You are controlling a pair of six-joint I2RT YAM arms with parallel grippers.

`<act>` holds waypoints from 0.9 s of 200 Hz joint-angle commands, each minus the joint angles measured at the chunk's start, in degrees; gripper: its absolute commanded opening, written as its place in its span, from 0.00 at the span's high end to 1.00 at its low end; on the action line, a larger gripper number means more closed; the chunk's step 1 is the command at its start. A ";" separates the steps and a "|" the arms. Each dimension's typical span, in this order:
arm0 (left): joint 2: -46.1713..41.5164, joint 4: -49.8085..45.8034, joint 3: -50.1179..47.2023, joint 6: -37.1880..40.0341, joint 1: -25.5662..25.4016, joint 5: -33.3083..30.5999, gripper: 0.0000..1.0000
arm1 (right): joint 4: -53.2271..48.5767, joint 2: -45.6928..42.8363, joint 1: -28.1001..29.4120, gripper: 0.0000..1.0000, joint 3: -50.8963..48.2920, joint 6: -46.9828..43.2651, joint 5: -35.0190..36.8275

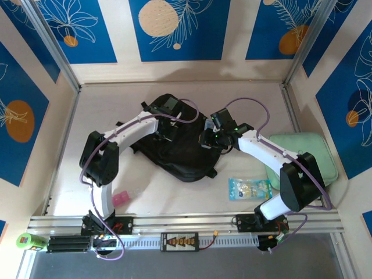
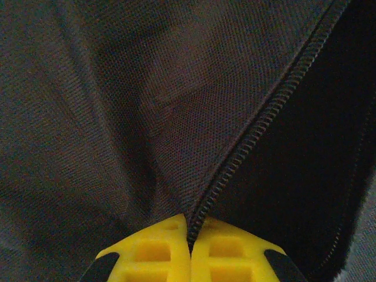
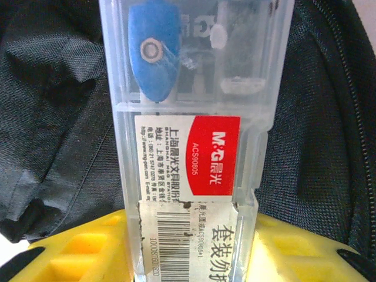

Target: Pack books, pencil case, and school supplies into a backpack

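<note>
The black backpack (image 1: 180, 160) lies in the middle of the table. My left gripper (image 2: 190, 228) is shut on the backpack's zip edge (image 2: 258, 126), its yellow fingertips (image 2: 158, 247) pinching the fabric beside the dark opening (image 2: 311, 147). My right gripper (image 3: 191, 226) is shut on a clear plastic box (image 3: 188, 88) with a red label and a blue tool inside, held over the backpack's fabric (image 3: 53, 117). The mint-green pencil case (image 1: 305, 152) lies at the right, partly under the right arm. The books are out of view.
A clear packet of small supplies (image 1: 249, 189) lies near the right arm's base. A small pink item (image 1: 120, 199) sits by the left arm's base. Walls close in the table on three sides, and a metal rail (image 1: 186, 222) runs along the near edge.
</note>
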 commanded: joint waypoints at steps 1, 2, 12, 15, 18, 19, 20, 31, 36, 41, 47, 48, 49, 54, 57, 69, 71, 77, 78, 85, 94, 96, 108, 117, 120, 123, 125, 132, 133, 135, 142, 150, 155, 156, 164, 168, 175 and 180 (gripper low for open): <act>-3.26 0.14 0.18 -0.42 0.55 -0.95 1.00 | 1.18 0.78 0.57 0.55 0.87 0.18 -1.41; -3.33 0.14 0.18 -0.45 0.59 -0.89 1.00 | 1.18 0.78 0.57 0.55 0.87 0.18 -1.41; -3.98 0.23 0.07 -0.47 0.66 0.14 1.00 | 1.56 0.82 0.90 0.55 0.96 -0.63 -1.79; -4.20 0.29 0.00 -0.27 0.69 0.59 1.00 | 1.70 0.78 1.02 0.55 1.03 -0.94 -1.92; -4.39 0.27 -0.07 -0.36 0.76 1.04 1.00 | 1.86 0.77 1.12 0.55 1.01 -1.36 -2.05; -4.47 0.29 -0.08 -0.28 0.74 1.11 1.00 | 1.90 0.77 1.17 0.55 1.03 -1.48 -2.11; -4.55 0.30 -0.04 -0.24 0.73 1.28 1.00 | 1.96 0.77 1.20 0.55 1.08 -1.62 -2.18; -5.40 0.74 -0.39 -0.21 1.03 3.10 1.00 | 2.81 0.86 1.61 0.55 1.20 -3.58 -3.67; -5.89 1.32 -0.91 -0.17 1.33 4.38 1.00 | 3.42 0.86 1.78 0.55 1.16 -4.71 -4.94; -6.45 2.16 -1.64 -0.22 1.84 6.03 1.00 | 4.27 0.94 1.90 0.55 1.08 -6.01 -6.54; -7.13 3.29 -2.52 -0.43 2.48 8.32 1.00 | 5.30 1.02 1.99 0.55 1.05 -7.96 -8.69; -7.29 3.52 -2.75 -0.45 2.61 8.71 1.00 | 5.47 1.07 2.05 0.56 1.05 -8.21 -8.99; -7.42 3.72 -2.87 -0.46 2.72 8.90 1.00 | 5.68 1.10 2.08 0.56 1.05 -8.42 -9.27; -7.85 4.75 -3.70 -0.55 3.38 11.13 1.00 | 6.37 1.20 2.31 0.55 1.05 -9.74 -10.53; -8.23 5.32 -4.16 -0.64 3.75 12.23 1.00 | 6.77 1.32 2.45 0.56 1.06 -10.44 -11.32; -9.26 7.99 -6.13 -0.61 4.65 17.03 1.00 | 7.47 2.06 2.64 0.56 1.67 -13.25 -14.18; -9.40 8.45 -6.56 -0.63 4.78 17.65 1.00 | 7.47 2.19 2.63 0.56 1.75 -13.69 -14.44; -9.78 9.79 -7.39 -0.80 5.17 19.16 1.00 | 7.40 2.69 2.79 0.56 2.30 -14.73 -15.39; -9.85 10.02 -7.56 -0.85 5.23 19.58 1.00 | 7.39 2.79 2.75 0.56 2.46 -14.88 -15.50; -10.01 11.30 -8.44 -1.20 5.68 21.48 1.00 | 7.26 3.52 2.93 0.56 2.98 -16.01 -16.56; -10.18 12.67 -9.34 -1.77 6.18 23.32 1.00 | 6.85 4.62 3.15 0.56 3.97 -17.47 -18.00; -10.27 12.94 -9.52 -1.85 6.24 23.57 1.00 | 6.73 4.88 3.22 0.56 4.22 -17.78 -18.25; -10.57 14.30 -10.62 -2.26 6.69 24.52 1.00 | 4.63 7.09 3.99 0.56 6.33 -19.73 -18.69; -10.74 15.34 -11.13 -2.29 6.94 25.10 1.00 | 2.48 8.95 4.99 0.56 8.27 -21.32 -18.01; -10.72 15.55 -11.32 -2.29 7.03 25.21 1.00 | 1.86 9.56 5.35 0.56 8.87 -21.78 -17.40; -10.83 15.77 -11.45 -2.31 7.09 25.40 1.00 | 1.28 10.16 5.70 0.56 9.35 -22.09 -16.84; -10.82 15.89 -11.50 -2.25 7.06 25.54 1.00 | 0.87 10.55 5.88 0.56 9.72 -22.32 -16.42; -10.93 16.09 -11.64 -2.25 7.13 25.70 1.00 | -0.30 12.06 6.55 0.56 10.93 -22.87 -15.36; -10.95 16.07 -11.67 -2.24 7.13 25.71 1.00 | -0.46 12.26 6.65 0.56 11.13 -22.96 -15.22; -10.92 16.19 -11.68 -2.29 7.13 25.66 1.00 | -0.86 12.61 6.78 0.56 11.39 -23.06 -15.05; -10.90 16.30 -11.74 -2.24 7.28 25.70 1.00 | -2.04 14.07 7.18 0.57 12.50 -23.27 -14.15; -11.05 16.38 -11.70 -2.33 7.35 25.71 1.00 | -3.15 15.49 7.61 0.57 13.52 -23.18 -13.10; -11.07 16.47 -11.77 -2.37 7.37 25.62 1.00 | -3.79 16.23 7.79 0.57 13.97 -23.14 -12.38; -11.11 16.43 -11.77 -2.34 7.34 25.62 1.00 | -3.91 16.37 7.80 0.57 14.01 -23.13 -12.19; -11.10 16.66 -11.86 -2.32 7.47 25.66 1.00 | -4.76 17.42 8.13 0.57 14.52 -23.24 -11.31; -11.18 16.82 -11.91 -2.33 7.40 25.62 1.00 | -5.13 17.87 8.16 0.57 14.68 -23.25 -10.82; -11.23 16.92 -12.00 -2.32 7.50 25.47 1.00 | -5.52 18.46 8.25 0.57 14.92 -23.13 -10.46; -11.32 16.91 -11.87 -2.48 7.57 25.44 1.00 | -5.66 18.81 8.33 0.57 14.89 -23.13 -10.35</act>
